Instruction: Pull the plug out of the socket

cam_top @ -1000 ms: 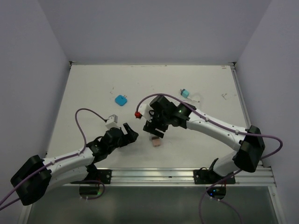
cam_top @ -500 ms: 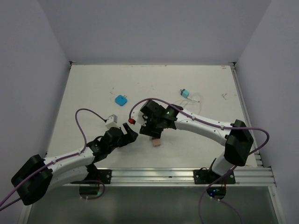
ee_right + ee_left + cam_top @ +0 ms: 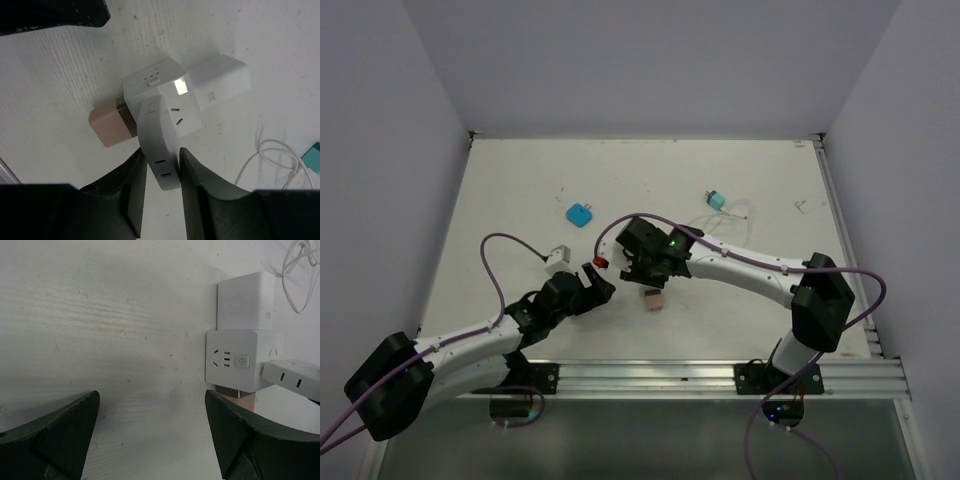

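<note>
The socket [image 3: 157, 90] is a white cube on the table, also seen in the left wrist view [image 3: 232, 360]. Three blocks stick out of it: a pink plug [image 3: 106, 127], a square white one [image 3: 220, 82] and a flat rounded white plug [image 3: 160, 150] on its top face. My right gripper [image 3: 161, 165] is shut on that flat white plug [image 3: 292, 379], one finger [image 3: 131, 190] on each side. In the top view the right gripper [image 3: 645, 272] hides the socket; only the pink plug [image 3: 653, 300] shows. My left gripper [image 3: 151, 405] stands open just left of the socket, holding nothing.
A blue square block [image 3: 580, 214] lies at back left, a teal plug [image 3: 716, 199] with a thin white cable [image 3: 270, 155] at back right. A small white-grey camera [image 3: 558, 258] sits on the left arm. A metal rail [image 3: 650, 375] runs along the near edge.
My right gripper has moved left and down onto the socket and closed on the flat white plug. The left arm has not moved.
</note>
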Robot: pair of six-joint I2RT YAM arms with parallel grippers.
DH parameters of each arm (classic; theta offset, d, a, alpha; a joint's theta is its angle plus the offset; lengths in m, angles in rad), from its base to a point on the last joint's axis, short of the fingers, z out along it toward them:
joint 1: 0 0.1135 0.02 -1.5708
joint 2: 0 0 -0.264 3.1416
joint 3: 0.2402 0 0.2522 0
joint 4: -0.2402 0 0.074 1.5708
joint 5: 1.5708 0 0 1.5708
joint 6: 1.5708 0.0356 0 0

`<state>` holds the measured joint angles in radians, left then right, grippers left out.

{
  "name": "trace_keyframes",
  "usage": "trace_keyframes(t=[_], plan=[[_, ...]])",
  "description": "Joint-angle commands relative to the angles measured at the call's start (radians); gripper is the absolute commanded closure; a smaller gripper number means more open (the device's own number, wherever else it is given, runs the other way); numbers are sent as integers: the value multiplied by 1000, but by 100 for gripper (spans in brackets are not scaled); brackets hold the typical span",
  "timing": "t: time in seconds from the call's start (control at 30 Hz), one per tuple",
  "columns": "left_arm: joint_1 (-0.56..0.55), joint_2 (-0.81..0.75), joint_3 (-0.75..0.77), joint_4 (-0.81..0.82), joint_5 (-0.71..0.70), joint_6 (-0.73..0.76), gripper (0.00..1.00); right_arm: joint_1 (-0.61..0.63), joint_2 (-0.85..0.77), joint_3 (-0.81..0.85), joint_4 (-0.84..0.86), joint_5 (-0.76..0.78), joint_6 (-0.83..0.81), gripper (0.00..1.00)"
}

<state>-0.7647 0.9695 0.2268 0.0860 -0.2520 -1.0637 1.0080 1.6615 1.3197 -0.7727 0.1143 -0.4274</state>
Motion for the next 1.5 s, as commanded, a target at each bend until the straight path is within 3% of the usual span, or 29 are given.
trace_keyframes(t=[0.0,0.13,0.3,0.97,1.23,1.47], plan=[[8,-5,-10,24,13,-5,10,1,-12,0,15,19,-31,67],[8,-8,-4,40,37,-7,9,-2,-22,-14,38,1,21,85],[8,8,8,73,79,-21,6,-3,-66,-68,99,-16,96,99],[8,149,57,307,209,-108,3,-75,-233,-344,443,-137,352,100],[8,207,85,357,229,-111,3,-103,-272,-366,469,-162,381,100],[8,199,69,353,220,-117,3,-101,-210,-272,326,-127,355,100]])
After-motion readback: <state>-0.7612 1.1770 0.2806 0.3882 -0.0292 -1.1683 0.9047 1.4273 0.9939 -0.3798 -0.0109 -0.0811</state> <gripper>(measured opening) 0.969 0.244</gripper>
